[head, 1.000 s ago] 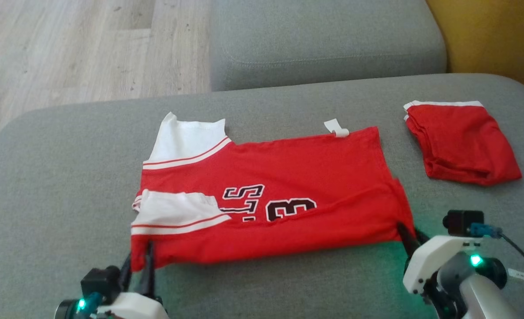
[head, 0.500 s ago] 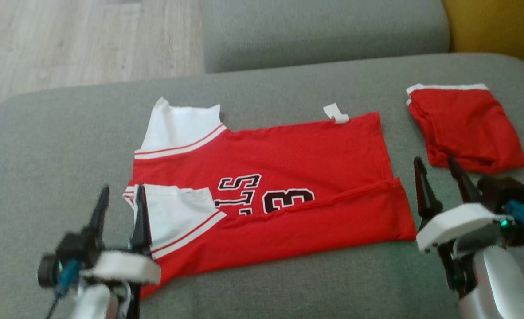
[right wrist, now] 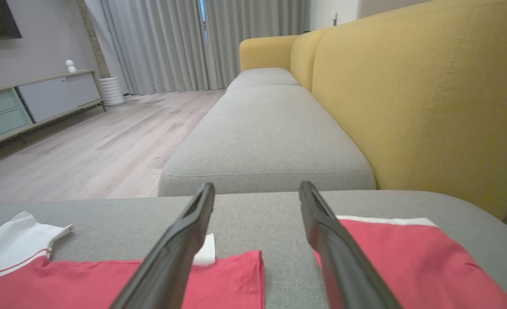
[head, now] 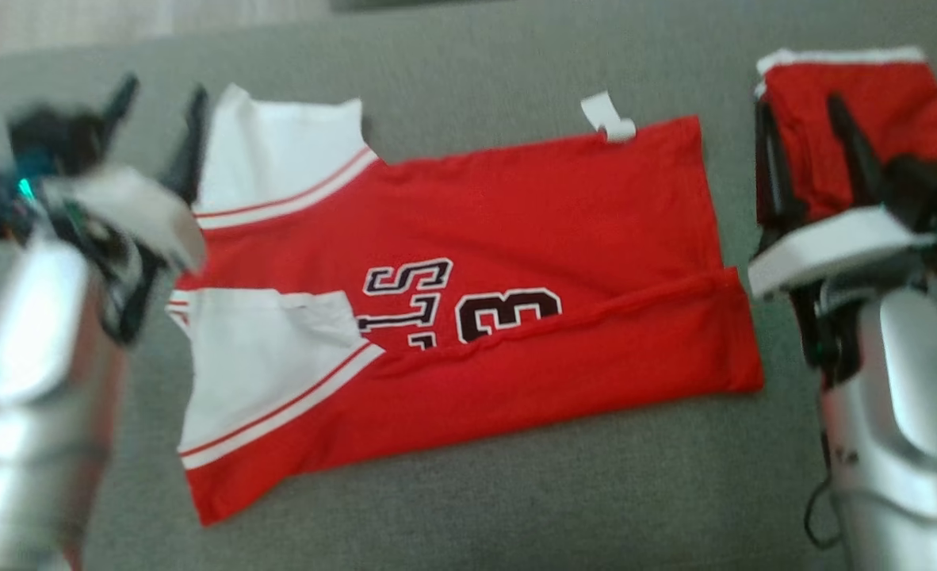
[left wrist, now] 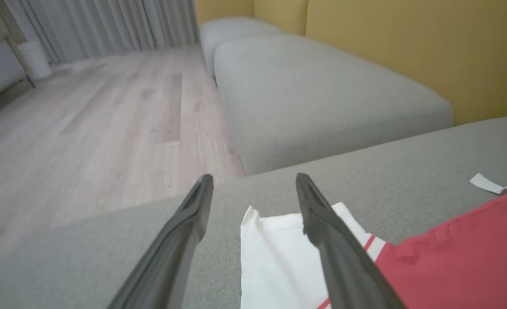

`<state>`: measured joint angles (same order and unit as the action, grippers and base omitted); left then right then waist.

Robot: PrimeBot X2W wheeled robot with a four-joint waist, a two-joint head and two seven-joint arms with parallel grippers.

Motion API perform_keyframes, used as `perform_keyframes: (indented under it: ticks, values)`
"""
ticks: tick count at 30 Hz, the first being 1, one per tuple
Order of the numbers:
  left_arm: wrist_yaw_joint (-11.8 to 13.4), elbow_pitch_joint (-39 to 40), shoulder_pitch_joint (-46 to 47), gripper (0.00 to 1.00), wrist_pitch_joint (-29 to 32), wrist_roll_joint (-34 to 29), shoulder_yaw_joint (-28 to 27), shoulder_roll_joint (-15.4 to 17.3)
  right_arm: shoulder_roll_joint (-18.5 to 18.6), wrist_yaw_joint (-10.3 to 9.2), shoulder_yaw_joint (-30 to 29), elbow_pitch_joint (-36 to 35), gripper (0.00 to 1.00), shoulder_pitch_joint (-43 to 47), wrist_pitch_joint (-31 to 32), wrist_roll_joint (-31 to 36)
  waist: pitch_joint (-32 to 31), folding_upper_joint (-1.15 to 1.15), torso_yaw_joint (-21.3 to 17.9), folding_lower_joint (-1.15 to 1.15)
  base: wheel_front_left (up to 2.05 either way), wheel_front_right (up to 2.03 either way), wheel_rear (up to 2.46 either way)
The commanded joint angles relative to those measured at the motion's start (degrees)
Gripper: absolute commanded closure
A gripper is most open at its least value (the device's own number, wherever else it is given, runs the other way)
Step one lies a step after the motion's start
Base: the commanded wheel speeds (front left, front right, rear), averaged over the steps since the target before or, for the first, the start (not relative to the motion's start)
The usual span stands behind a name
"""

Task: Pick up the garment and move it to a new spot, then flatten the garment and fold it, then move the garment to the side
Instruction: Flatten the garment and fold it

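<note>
Bare cushion (head: pixel 476 492) between jersey (head: pixel 516 214) and shorts (head: pixel 896 103)

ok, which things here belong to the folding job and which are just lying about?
Job: red-and-white numbered jersey, spread on the grey sofa cushion.
Lying about: folded red cloth with white band; yellow sofa back; wooden floor.

Grey sofa seats (right wrist: pixel 262 141) w/ yellow backrest (right wrist: pixel 420 98), pale wood floor (right wrist: pixel 107 141), grey curtains (right wrist: pixel 172 43), low sideboard (right wrist: pixel 30 103).

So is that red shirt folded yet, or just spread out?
Partly folded. The shirt lies flat on the sofa, with its near edge turned over, hiding the bottom of the number.
</note>
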<state>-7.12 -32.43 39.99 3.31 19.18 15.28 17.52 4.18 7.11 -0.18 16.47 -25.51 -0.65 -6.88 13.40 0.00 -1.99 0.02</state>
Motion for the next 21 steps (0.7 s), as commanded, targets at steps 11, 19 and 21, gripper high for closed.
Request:
perform_keyframes:
  ticks: [11,19,21]
  values:
    - [-0.3,-9.0,17.3,0.0,14.9,14.3,12.0,13.4,-0.9,0.37,4.7,-1.1,0.0,-9.9,-1.2,0.5,11.0,0.0,-6.3,-0.02,0.0,0.0,0.0]
    - [-0.4,-13.1,20.9,0.0,14.7,19.1,18.1,16.3,-1.1,0.37,5.0,-0.1,0.0,-10.9,-2.3,0.0,12.8,0.0,-7.8,-0.02,0.0,0.0,0.0]
    - [-0.4,-13.9,21.7,0.0,15.1,20.2,19.3,16.7,-1.1,0.37,5.0,0.0,0.0,-11.2,-2.4,0.0,13.2,0.0,-8.1,-0.02,0.0,0.0,0.0]
